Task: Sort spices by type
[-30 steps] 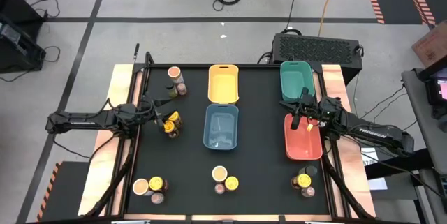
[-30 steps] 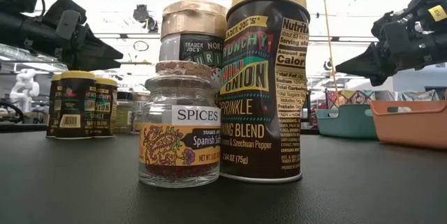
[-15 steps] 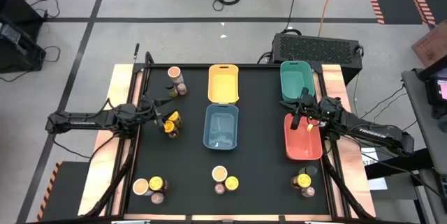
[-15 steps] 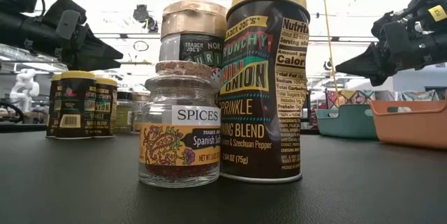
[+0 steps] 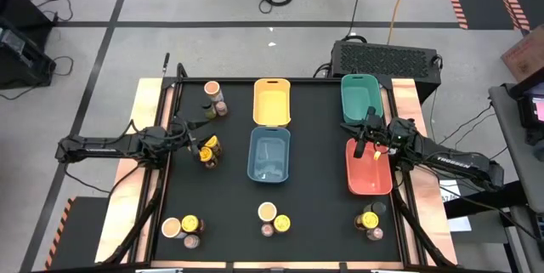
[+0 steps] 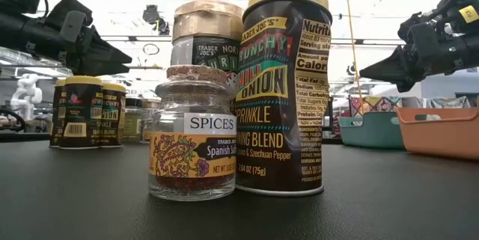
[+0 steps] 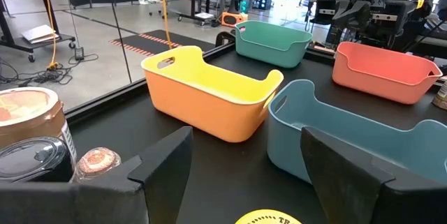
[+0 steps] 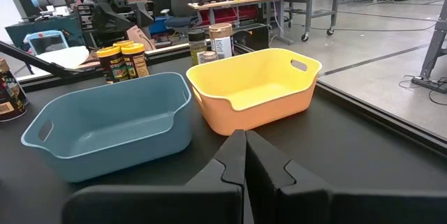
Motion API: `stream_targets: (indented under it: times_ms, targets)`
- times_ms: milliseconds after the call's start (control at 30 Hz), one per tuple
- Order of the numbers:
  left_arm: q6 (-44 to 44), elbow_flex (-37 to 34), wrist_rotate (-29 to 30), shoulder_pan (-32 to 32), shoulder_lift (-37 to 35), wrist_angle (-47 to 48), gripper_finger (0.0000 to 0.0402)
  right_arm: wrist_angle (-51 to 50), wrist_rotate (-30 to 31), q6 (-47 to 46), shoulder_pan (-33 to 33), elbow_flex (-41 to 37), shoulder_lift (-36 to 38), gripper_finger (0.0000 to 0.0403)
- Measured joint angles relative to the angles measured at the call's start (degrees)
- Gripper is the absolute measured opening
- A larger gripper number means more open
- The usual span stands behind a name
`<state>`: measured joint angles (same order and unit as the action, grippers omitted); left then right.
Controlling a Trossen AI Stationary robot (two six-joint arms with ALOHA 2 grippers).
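All four trays sit empty; spice jars wait in clusters around the worktop. Left pincer gapes half-open, empty, over yellow-lidded jars; right pincer hangs closed, empty.

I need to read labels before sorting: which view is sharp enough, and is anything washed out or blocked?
Low view: the saffron jar and chili onion can fill the frame in sharp focus; the room behind is backlit and blown out. High view: even light, jars too small to read. Left wrist view: the left claw hides the nearest yellow lid.
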<state>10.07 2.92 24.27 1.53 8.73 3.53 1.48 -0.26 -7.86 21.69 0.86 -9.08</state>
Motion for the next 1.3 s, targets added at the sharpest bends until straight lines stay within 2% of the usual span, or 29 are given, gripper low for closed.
stream_targets:
  times_ms: [1133,1200,1300]
  targets:
    - [-0.1,0.0,0.2,0.0,0.0,0.0,0.0267,0.0,0.2,0.0,0.0,0.0,0.0,0.0000]
    - [1.7,0.0,0.0,0.0,0.0,-0.2,0.0267,0.4,0.2,-0.5,0.0,0.0,0.0,0.0000]
    - [10.1,0.0,-3.3,-0.1,0.0,-0.2,0.0267,3.6,0.2,-2.2,0.0,0.0,0.0,0.0000]
